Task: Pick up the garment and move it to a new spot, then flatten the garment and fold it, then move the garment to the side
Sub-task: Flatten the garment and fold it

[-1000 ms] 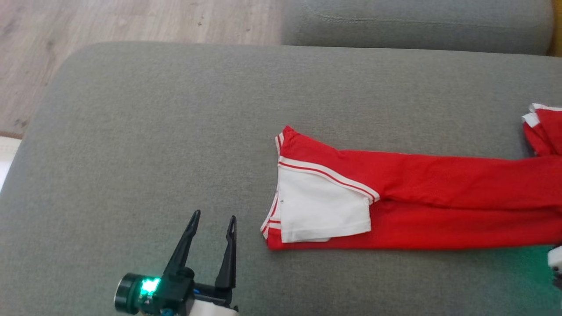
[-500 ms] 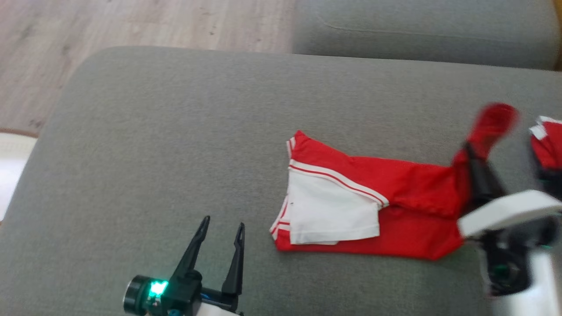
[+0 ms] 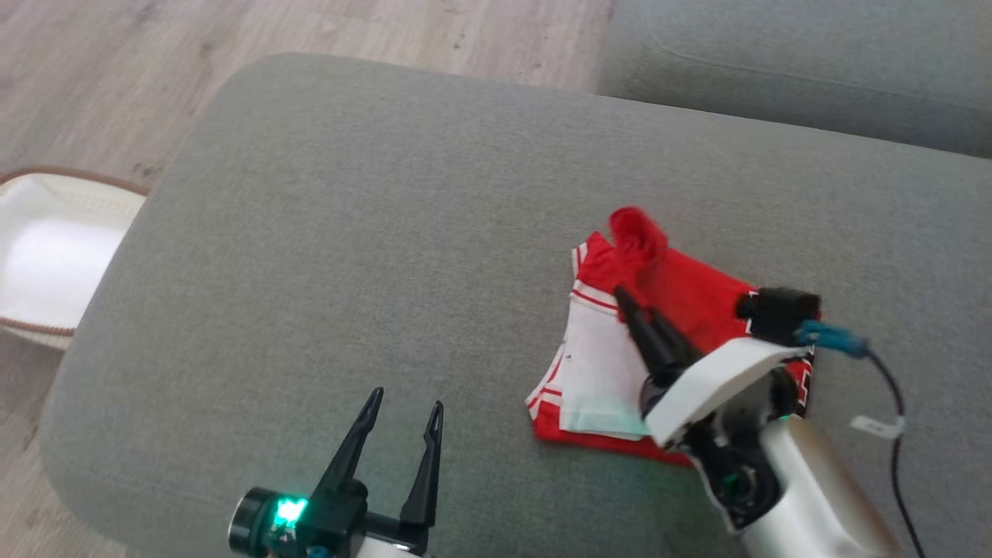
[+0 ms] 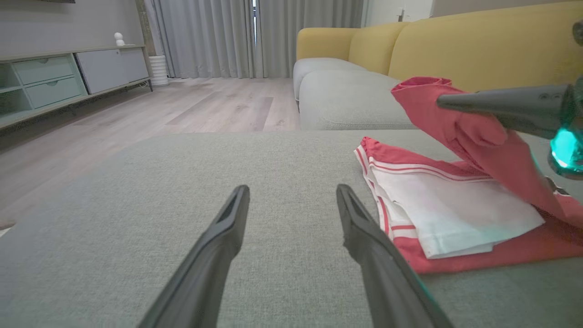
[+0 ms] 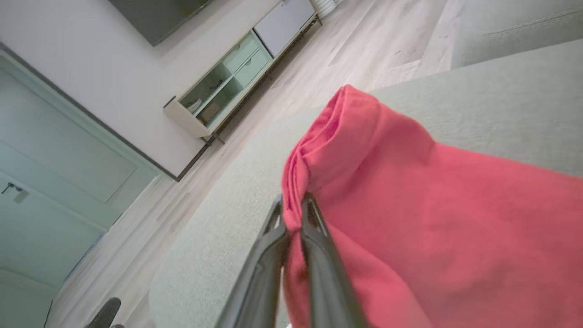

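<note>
"Toward the right side of the grey cushion (image 3: 387,194), nearer its front edge, lies the red garment (image 3: 697,291). Its white-striped collar end faces the cushion's left edge, with a white panel showing on top. How does the robot have it?"

"The right gripper (image 3: 624,298) has its fingers pressed together on a bunched red end of the cloth. It holds that end lifted above the collar end, and the rest is draped back down onto the cushion."

"And the cloth itself?"

"It looks light, soft and limp. It sags from the pinch and creases easily, so it probably won't keep an edge unless it is laid down flat. The best hold seems to be a hem or a folded edge, with every layer caught together. The cushion's weave may drag on the lower layer."

"What's nearby?"

"The left gripper (image 3: 408,399) hangs over the front of the cushion with its fingers spread. It is near the garment's left edge but not touching it. A dark cable (image 3: 891,387) trails by the right arm near the cloth and could snag. A white basket (image 3: 46,256) sits on the floor beyond the cushion's left edge, and a yellow sofa (image 4: 455,41) stands behind."
</note>
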{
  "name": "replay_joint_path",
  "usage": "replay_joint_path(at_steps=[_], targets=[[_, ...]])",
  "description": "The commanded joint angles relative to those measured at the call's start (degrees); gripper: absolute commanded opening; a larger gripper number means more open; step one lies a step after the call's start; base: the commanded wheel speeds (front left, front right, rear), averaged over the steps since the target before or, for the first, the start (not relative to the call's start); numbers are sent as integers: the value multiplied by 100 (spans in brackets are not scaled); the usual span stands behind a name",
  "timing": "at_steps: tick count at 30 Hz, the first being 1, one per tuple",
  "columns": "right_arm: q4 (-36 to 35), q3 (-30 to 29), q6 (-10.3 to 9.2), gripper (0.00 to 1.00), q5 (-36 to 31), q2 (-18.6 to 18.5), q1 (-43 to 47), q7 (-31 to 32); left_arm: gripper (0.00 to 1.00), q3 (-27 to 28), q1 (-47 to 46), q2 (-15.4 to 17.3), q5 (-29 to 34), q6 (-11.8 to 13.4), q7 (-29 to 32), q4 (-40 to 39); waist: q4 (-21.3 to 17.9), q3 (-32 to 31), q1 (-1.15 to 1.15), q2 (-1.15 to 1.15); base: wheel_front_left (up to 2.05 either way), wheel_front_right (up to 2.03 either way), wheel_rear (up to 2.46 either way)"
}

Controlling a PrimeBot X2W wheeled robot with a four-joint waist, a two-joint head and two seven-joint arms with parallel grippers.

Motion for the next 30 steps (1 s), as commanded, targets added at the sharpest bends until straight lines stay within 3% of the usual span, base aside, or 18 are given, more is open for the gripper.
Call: replay_joint_path(at_steps=[1, 6, 7, 8, 9, 14, 18, 23, 30], targets=[[-109, 227, -4, 0, 7, -10, -298, -83, 100, 174, -212, -56, 55, -32, -56, -143, 64, 5, 0, 0, 0, 0, 0], [288, 663, -4, 0, 70, -10, -380, -156, 100, 196, -203, -97, 83, -70, -56, -107, 150, -8, 0, 0, 0, 0, 0], [349, 733, -4, 16, 103, -10, -384, -164, 100, 206, -197, -99, 87, -73, -56, -105, 152, -11, 0, 0, 0, 0, 0], [399, 783, -4, 96, 125, -10, -393, -191, 100, 220, -190, -100, 91, -74, -56, -104, 148, -14, 0, 0, 0, 0, 0], [445, 804, -4, 100, 117, -10, -405, -248, 100, 237, -178, -99, 93, -72, -56, -103, 133, -22, 0, 0, 0, 0, 0], [425, 629, -4, 100, -26, -10, -436, -817, 100, 350, -100, -94, 106, -24, -56, -128, -44, -144, 0, 0, 0, 0, 0], [348, 142, -4, 100, -818, -120, -308, -1399, 100, 463, -8, -74, 136, 30, -56, -229, -274, -348, 0, 0, 0, 0, 0], [172, -461, -4, 100, -1301, -364, 103, -2141, 100, 661, 141, -79, 105, 140, -56, -360, -639, -553, 0, 0, 0, 0, 0], [-87, -994, -4, 100, -1432, -557, 961, -2505, 100, 876, 334, -141, 135, 296, -56, -568, -1004, -725, 0, 0, 0, 0, 0]])
